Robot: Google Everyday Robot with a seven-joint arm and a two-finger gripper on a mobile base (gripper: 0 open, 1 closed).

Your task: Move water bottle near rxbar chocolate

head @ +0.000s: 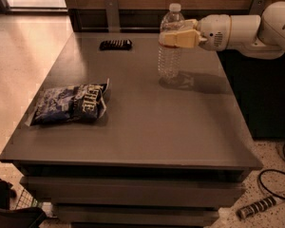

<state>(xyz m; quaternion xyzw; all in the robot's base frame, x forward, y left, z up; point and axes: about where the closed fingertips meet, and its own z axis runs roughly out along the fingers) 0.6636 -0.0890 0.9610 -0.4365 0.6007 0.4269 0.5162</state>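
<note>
The water bottle, clear with a white cap, stands upright over the far middle of the grey table. My gripper comes in from the right and is shut on the bottle's upper body. Whether the bottle's base touches the table I cannot tell. The rxbar chocolate, a small flat black wrapper, lies near the table's far edge, to the left of the bottle and apart from it.
A crinkled blue-and-white chip bag lies on the table's left side. A wooden wall with metal brackets runs behind the table. A cable lies on the floor at the lower right.
</note>
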